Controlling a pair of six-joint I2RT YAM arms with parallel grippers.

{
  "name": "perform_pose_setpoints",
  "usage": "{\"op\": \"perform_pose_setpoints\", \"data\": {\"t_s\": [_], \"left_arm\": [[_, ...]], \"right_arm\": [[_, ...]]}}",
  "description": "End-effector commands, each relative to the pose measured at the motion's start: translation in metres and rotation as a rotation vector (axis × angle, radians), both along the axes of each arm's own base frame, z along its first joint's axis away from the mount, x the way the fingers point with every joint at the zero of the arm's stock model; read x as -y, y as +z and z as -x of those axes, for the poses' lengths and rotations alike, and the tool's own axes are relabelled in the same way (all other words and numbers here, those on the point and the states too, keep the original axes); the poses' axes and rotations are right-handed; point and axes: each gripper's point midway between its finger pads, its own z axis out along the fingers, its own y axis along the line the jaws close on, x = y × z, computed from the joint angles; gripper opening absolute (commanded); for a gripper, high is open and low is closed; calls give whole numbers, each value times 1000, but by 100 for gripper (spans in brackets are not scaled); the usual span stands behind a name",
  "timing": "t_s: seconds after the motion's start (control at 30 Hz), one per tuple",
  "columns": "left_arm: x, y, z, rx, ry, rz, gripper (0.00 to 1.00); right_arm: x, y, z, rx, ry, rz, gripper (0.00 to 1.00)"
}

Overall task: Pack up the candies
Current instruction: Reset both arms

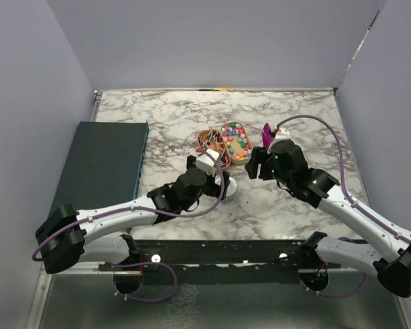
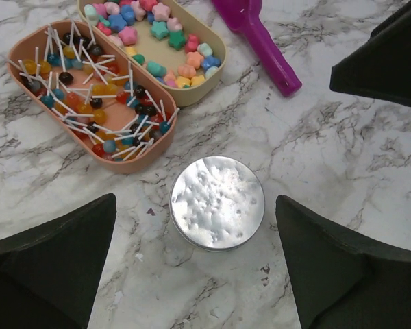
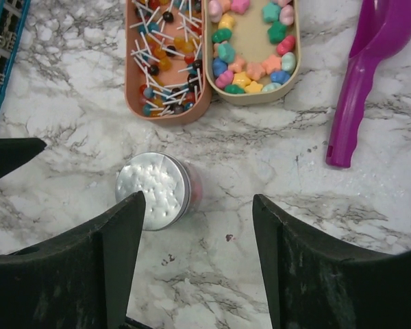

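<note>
Top view: left gripper (image 1: 214, 168) and right gripper (image 1: 259, 164) sit near the silver-lidded jar (image 1: 229, 188) on the marble worktop (image 1: 301, 110). The candies (image 1: 236, 140) lie beyond the jar, with the purple scoop (image 1: 266, 133) beyond and to its right. Left wrist view: jaws spread wide, one finger (image 2: 51, 267) on either side of the jar, neither touching. The candies fill a beige tray (image 2: 168, 55) beyond the jar, and lollipops (image 2: 89, 89) lie beyond-left. Right wrist view: jaws spread, holding nothing; the jar stands just beyond the left finger (image 3: 75, 274).
</note>
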Motion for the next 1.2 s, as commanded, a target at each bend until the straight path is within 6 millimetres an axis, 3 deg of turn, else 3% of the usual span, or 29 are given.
{"op": "perform_pose_setpoints", "data": {"t_s": [0.0, 0.1, 0.23, 0.4, 0.57, 0.67, 0.77, 1.17], "left_arm": [[-28, 10, -8, -84, 105, -151, 99], [-29, 31, -19, -81, 109, -152, 99], [-44, 43, -49, -139, 131, -134, 99], [-82, 60, -89, -181, 237, -78, 99], [-135, 95, -110, -93, 421, -19, 99], [-151, 114, -108, -31, 476, 25, 99], [-156, 121, -98, 10, 471, 64, 99], [-183, 137, -56, 203, 440, 126, 99]], "right_arm": [[19, 20, -13, 71, -92, 59, 69], [26, 30, -19, 102, -122, 87, 73], [30, 43, -30, 107, -136, 65, 78], [43, 50, -46, 67, -144, 5, 80], [63, 62, -55, 60, -155, -137, 81], [58, 69, -49, 89, -111, -204, 84], [65, 72, -42, 156, -129, -214, 99], [109, 86, -21, 317, -286, -158, 100]]}}
